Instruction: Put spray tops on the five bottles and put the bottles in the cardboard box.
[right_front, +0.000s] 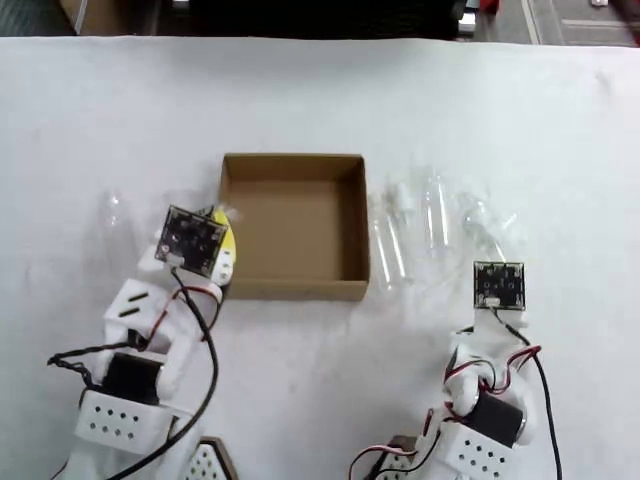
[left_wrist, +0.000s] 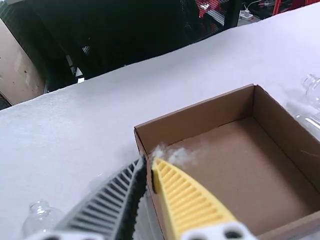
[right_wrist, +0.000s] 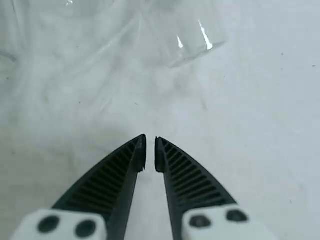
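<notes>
Cardboard box (right_front: 295, 225) on white table (right_front: 300, 100)

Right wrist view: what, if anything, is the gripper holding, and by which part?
Nothing: the right gripper is shut and empty, short of the clear bottle.

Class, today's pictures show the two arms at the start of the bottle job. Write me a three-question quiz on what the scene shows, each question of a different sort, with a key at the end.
1. Fill the gap: the right pincer is ___ (open or shut) and holds nothing.
2. True or false: the cardboard box already holds a bottle.
3. Pick one. Most of the clear bottles lie: A) in the box; B) on the table, on the right pincer's side of the box; C) stacked on the box's rim.
Key: 1 shut; 2 false; 3 B.
</notes>
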